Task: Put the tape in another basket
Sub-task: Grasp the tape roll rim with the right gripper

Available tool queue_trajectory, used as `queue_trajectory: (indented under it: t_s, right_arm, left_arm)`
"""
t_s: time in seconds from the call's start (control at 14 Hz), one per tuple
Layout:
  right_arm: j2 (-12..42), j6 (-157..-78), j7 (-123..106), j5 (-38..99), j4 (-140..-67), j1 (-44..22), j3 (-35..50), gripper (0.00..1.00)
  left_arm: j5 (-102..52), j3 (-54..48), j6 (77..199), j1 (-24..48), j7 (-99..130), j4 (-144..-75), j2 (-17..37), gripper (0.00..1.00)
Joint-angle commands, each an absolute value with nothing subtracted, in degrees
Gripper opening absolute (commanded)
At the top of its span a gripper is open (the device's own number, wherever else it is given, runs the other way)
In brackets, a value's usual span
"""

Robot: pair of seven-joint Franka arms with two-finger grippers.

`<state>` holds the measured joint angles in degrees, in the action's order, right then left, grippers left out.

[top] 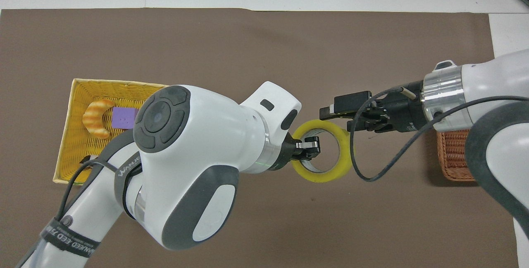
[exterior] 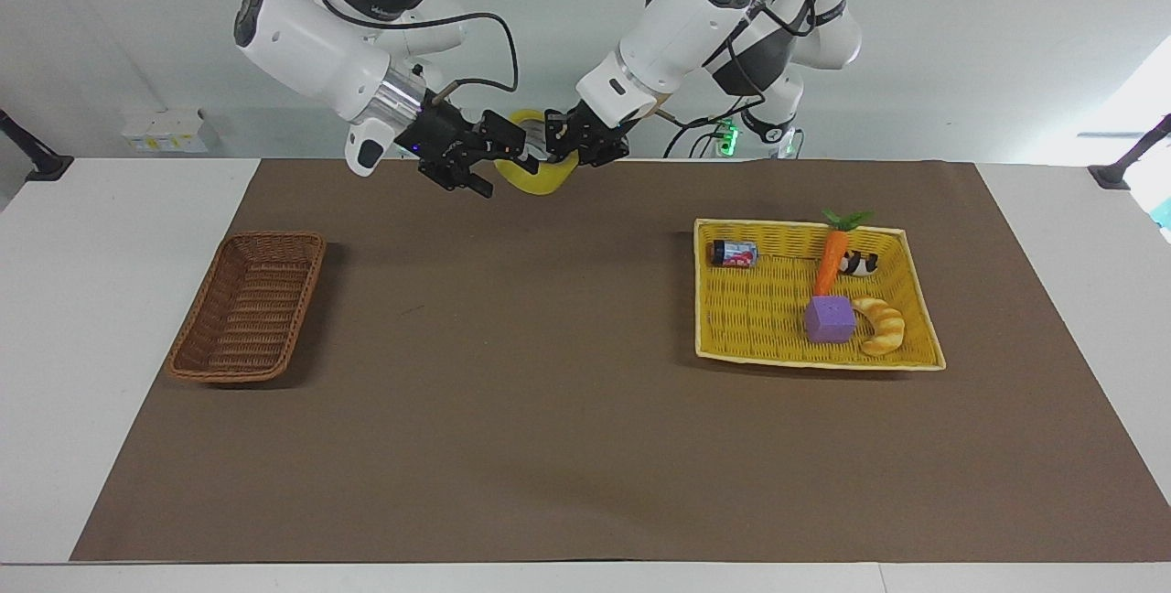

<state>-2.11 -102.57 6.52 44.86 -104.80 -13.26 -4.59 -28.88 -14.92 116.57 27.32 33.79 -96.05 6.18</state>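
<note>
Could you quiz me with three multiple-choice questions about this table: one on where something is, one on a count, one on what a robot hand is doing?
1. Where is the roll of yellow tape?
A. In the brown wicker basket
B. Held in the air between the two arms
C. In the yellow basket

2. How many things lie in the yellow basket?
A. Two
B. Five
C. Eight

3. What is the left gripper doing?
A. Shut on the tape's rim
B. Open over the purple cube
C. Resting on the table

Answers: B, the tape hangs between the arms, the open right gripper at it; B, can, carrot, panda toy, cube, croissant; A, its fingers pinch the ring's wall.
</note>
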Motion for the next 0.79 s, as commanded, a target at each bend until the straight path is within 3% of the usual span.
queue_trajectory:
  t_s: [0.0, 0.71]
  right_arm:
    - [-3.77, -100.90, 3.69, 46.85, -106.70, -11.95, -4.57, 1.00]
    - [-4.31, -97.03, 2.11, 44.74, -106.96, -11.69, -4.66, 0.98]
  left_arm:
    - [-30.32, -13.89, 119.52, 28.13, 33.84, -97.21, 5.19, 0.00]
    - [-30.50, -13.89, 120.76, 28.04, 33.92, -97.38, 5.27, 0.00]
